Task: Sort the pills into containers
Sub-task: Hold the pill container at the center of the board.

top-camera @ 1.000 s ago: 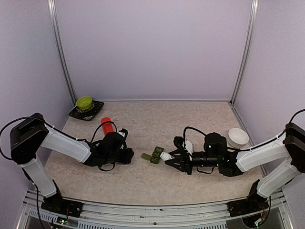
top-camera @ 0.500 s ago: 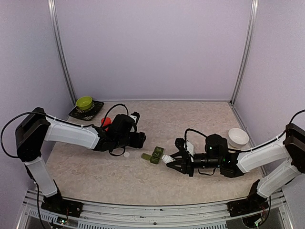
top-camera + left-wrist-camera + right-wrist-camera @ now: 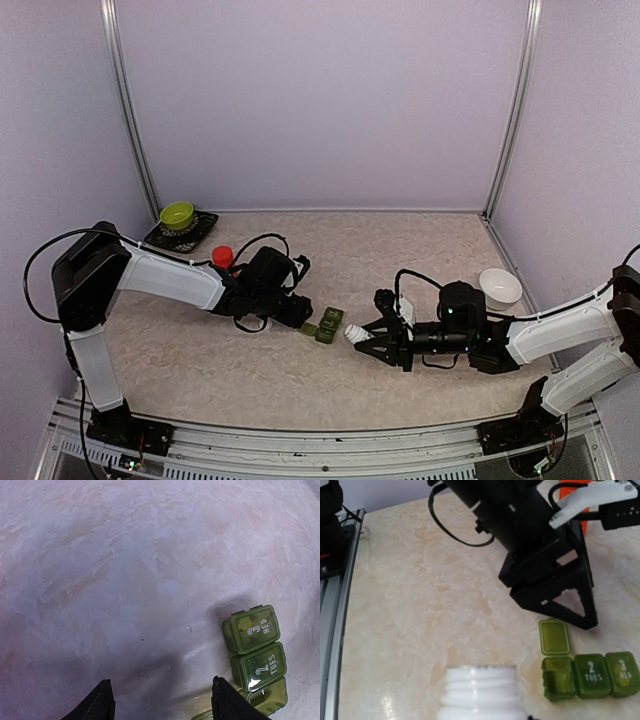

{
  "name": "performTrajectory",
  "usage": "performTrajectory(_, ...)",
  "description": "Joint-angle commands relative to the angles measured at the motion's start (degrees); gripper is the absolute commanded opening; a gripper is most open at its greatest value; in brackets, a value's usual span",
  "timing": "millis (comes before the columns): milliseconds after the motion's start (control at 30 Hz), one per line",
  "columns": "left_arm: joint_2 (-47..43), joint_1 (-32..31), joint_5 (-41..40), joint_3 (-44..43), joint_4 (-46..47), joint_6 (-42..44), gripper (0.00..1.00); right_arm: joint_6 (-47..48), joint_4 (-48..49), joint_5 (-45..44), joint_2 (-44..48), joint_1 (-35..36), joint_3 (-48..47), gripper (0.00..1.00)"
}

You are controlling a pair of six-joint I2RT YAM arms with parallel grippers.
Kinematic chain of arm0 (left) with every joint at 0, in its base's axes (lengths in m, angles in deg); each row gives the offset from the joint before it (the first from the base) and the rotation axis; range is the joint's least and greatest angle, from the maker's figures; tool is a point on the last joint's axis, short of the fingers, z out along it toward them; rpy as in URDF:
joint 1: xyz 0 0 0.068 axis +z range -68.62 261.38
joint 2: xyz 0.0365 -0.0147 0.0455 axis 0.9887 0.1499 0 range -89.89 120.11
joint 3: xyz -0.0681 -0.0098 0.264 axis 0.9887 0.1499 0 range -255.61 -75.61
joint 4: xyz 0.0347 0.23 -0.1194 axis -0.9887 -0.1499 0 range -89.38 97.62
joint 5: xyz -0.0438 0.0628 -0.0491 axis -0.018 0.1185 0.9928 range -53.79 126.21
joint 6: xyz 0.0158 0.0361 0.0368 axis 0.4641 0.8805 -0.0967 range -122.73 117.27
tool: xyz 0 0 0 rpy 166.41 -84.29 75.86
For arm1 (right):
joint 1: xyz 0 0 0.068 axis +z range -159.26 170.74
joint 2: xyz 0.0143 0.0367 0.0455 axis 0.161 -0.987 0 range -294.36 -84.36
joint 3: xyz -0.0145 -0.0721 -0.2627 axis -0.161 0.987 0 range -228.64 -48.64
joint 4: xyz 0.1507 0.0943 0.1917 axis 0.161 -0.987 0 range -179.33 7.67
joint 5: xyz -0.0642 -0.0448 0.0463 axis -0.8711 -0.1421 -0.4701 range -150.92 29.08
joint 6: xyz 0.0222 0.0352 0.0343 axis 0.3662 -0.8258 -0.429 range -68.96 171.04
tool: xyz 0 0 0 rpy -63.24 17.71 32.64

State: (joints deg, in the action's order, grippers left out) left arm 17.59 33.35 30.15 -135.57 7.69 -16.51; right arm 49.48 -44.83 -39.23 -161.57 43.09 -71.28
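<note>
Right wrist: strip (image 3: 590, 676) prob light, stiff, slick; pinch long sides. L claw (image 3: 162, 705) wide, empty, strip at 4 o'clock; R claw (image 3: 368, 338) clamps bottle (image 3: 482, 692)

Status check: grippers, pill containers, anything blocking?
Left gripper open, beside the containers. Right gripper shut on white bottle, cap off. End lid open, TUES and WED shut. Only the left gripper crowds that lid.

containers (image 3: 590, 676) | green three-cell strip, lying flat | end lid open (TUES, WED shut)
</note>
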Motion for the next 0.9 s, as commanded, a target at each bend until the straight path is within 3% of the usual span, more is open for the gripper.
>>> performTrajectory(0, 1.04, -0.18, 3.43, -1.38, -1.60, 1.54, 0.64, -0.96, 0.01, 0.00, 1.10, -0.33, 0.96, 0.00)
performTrajectory(500, 2.73, 0.04, 4.52, -3.15, -4.26, 2.77, 0.60, -1.10, -0.22, -0.18, 2.15, -0.40, 1.63, 0.00)
performTrajectory(867, 1.66, -0.67, 9.86, -2.84, -4.71, 1.67, 0.55, -1.07, 0.24, -0.58, 1.19, -0.35, 1.53, 0.00)
